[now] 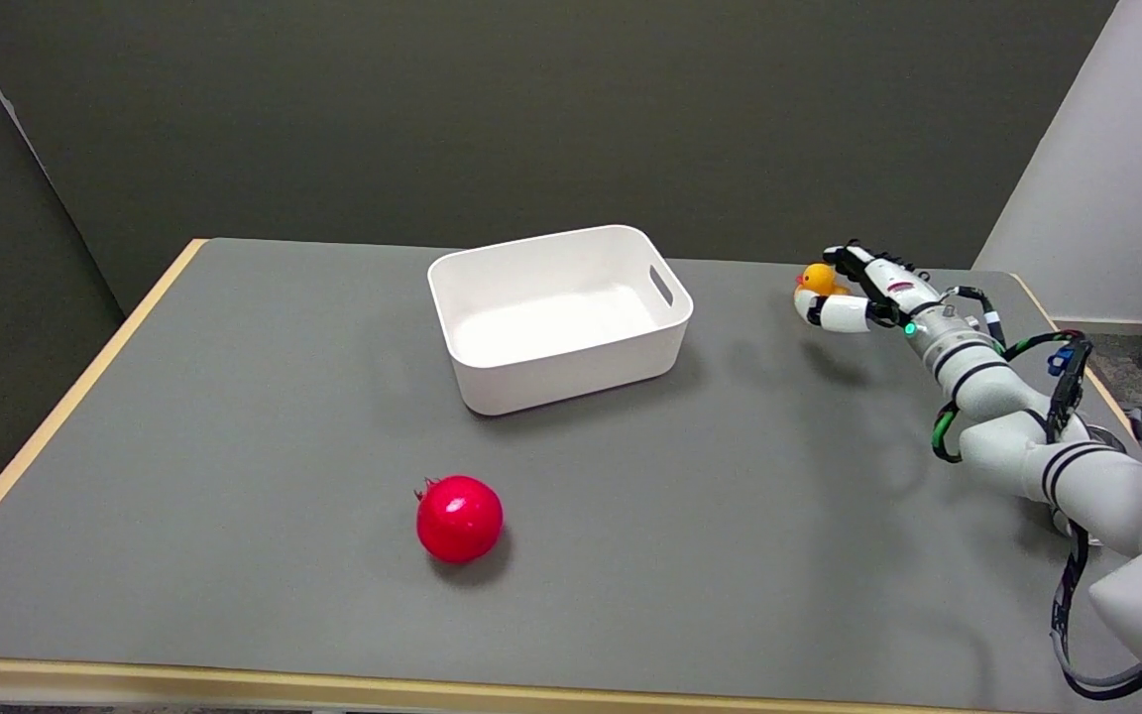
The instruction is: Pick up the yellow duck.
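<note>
- Where the right arm reaches in from the lower right, its robot hand [858,293] is curled around the duck [817,279], fingers above and below it, holding it near the counter's far right side.
- Whether the duck is lifted clear of the surface cannot be told for sure; a soft shadow lies on the counter just below and to the right of the robot hand.
- Only the duck's yellow head and a bit of orange show between the fingers.
- The counter [234,416] has a flat, matte grey top with a pale wood edge along its left, near and far right sides.
- A white bin [559,315] stands on the far middle of the counter, well left of the duck, with a handle slot in its right wall.
- A red pomegranate [459,518] sits nearer the front, apart from the bin, casting a small shadow.
- Behind the counter is a dark olive-grey wall [531,109]; a white panel [1116,169] stands at the upper right, with grey carpet [1126,357] beneath it.
</note>
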You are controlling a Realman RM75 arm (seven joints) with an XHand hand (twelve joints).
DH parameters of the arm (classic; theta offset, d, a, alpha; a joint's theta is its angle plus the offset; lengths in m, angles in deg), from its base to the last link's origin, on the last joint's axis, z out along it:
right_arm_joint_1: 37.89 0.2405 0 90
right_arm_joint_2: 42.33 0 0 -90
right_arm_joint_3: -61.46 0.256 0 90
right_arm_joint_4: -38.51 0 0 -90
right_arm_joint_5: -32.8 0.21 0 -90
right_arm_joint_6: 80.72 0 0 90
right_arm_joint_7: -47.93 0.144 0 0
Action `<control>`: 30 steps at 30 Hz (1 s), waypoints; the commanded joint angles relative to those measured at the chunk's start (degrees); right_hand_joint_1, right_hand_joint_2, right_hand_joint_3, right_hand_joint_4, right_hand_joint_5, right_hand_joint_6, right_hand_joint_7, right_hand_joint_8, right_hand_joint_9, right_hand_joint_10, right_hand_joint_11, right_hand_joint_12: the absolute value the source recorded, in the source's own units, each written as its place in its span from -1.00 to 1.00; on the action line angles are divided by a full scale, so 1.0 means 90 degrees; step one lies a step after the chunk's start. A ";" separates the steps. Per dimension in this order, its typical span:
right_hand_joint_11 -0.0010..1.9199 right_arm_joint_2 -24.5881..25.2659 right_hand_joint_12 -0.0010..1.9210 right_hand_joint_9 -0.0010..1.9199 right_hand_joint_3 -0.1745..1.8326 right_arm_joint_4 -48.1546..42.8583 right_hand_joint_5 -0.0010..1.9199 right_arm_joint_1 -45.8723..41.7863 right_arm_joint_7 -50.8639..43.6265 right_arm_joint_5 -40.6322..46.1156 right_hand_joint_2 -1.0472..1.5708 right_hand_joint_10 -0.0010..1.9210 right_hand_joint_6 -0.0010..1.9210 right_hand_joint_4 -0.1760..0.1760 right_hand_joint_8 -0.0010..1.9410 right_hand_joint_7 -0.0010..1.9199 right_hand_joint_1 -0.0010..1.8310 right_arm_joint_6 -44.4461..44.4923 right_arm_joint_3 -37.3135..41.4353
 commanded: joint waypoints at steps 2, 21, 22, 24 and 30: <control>-1.00 0.0093 0.08 -0.84 0.14 0.0165 -0.85 0.0225 -0.0029 -0.0062 0.26 -0.32 -0.58 0.14 -0.65 -0.75 -0.56 -0.0129 -0.0075; -0.87 0.0261 0.25 -0.61 0.06 0.0082 -0.72 0.0110 -0.0029 -0.0053 0.38 -0.12 -0.46 0.18 -0.48 -0.52 -0.27 0.0029 -0.0095; -0.86 0.0261 0.26 -0.59 0.07 0.0061 -0.71 0.0108 -0.0029 -0.0053 0.38 -0.11 -0.43 0.19 -0.46 -0.50 -0.26 0.0022 -0.0104; -0.85 0.0261 0.26 -0.57 0.12 0.0017 -0.71 0.0092 -0.0029 -0.0053 0.37 -0.09 -0.38 0.21 -0.41 -0.49 -0.27 0.0011 -0.0111; -0.81 0.0261 0.34 -0.49 0.10 -0.0070 -0.66 0.0084 -0.0029 -0.0053 0.39 0.01 -0.16 0.27 -0.25 -0.40 -0.19 -0.0023 -0.0118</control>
